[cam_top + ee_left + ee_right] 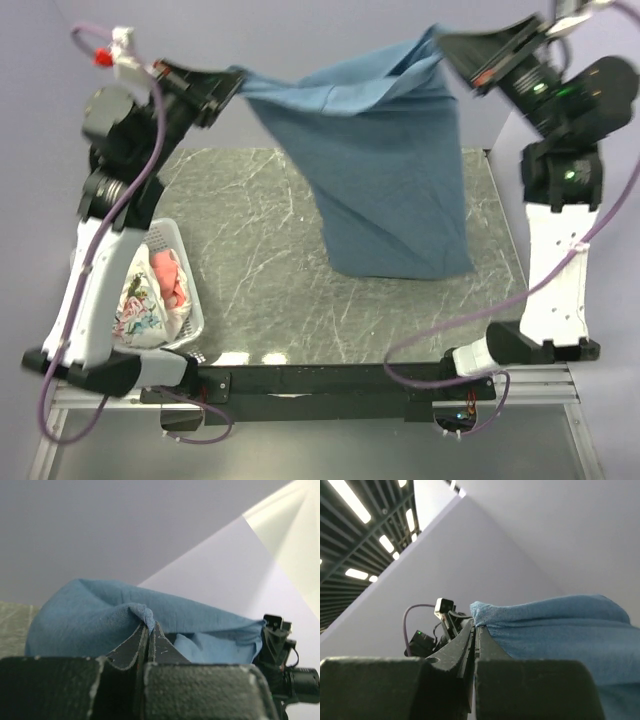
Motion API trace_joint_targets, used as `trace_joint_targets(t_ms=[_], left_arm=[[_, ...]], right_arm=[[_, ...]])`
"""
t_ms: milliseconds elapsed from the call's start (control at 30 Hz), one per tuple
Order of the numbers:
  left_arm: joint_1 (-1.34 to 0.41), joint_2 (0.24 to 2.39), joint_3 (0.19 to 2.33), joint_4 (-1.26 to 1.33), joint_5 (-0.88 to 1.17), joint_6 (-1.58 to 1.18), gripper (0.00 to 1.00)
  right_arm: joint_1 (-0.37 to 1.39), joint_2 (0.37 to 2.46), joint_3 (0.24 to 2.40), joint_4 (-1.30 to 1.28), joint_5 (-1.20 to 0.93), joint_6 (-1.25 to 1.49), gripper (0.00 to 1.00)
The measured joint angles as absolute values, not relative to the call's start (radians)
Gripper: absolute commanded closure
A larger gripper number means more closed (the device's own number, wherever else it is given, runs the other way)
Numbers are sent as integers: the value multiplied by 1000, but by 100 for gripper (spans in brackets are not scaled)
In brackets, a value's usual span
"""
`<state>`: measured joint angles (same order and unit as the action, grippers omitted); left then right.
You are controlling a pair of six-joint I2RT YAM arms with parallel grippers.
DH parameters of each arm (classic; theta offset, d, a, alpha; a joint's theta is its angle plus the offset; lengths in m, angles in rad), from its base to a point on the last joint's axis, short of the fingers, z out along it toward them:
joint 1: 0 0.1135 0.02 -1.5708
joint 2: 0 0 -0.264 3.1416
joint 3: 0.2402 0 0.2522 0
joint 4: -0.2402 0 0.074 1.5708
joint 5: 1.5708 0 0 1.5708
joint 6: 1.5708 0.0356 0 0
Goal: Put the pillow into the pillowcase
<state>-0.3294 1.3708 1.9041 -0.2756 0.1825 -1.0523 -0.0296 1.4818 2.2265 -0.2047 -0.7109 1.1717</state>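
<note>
Dark marbled table (250, 262), white laundry basket (197, 318) near-left.

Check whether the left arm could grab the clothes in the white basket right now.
Probably not: the left end effector is shut on the blue pillowcase, held high with the right end effector. The basket, though uncovered, sits by its base.

The left pincer (149, 631) sits low in the middle, its two dark, scuffed fingers (131, 647) pressed together on a folded edge of the blue pillowcase (85, 615). The cloth bulges to the left and stretches right in a wrinkled band to the right pincer (270, 630), which meets its far end. A strip of grey marbled surface (12, 625) shows at the far left. A pale lavender wall (125, 525) lies behind.
</note>
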Motion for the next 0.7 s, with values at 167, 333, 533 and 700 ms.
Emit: trace_joint_targets(t_ms=[167,333,533,700], left_arm=[[-297,1179,1639,-242,136,-1066,99],[-305,1172,1532,-223,162,-1084,99],[-479,1175,1320,-162,142,-1085,99],[-628,1157,1082,-8,119,-1114,99]], right_arm=[[238,1320,1954,-224,-596,1014,100],[396,1259,1856,-279,-511,918,100],[785,1087,1542,-270,-244,785,100],[1101,790,1082,-266,40,767,100]])
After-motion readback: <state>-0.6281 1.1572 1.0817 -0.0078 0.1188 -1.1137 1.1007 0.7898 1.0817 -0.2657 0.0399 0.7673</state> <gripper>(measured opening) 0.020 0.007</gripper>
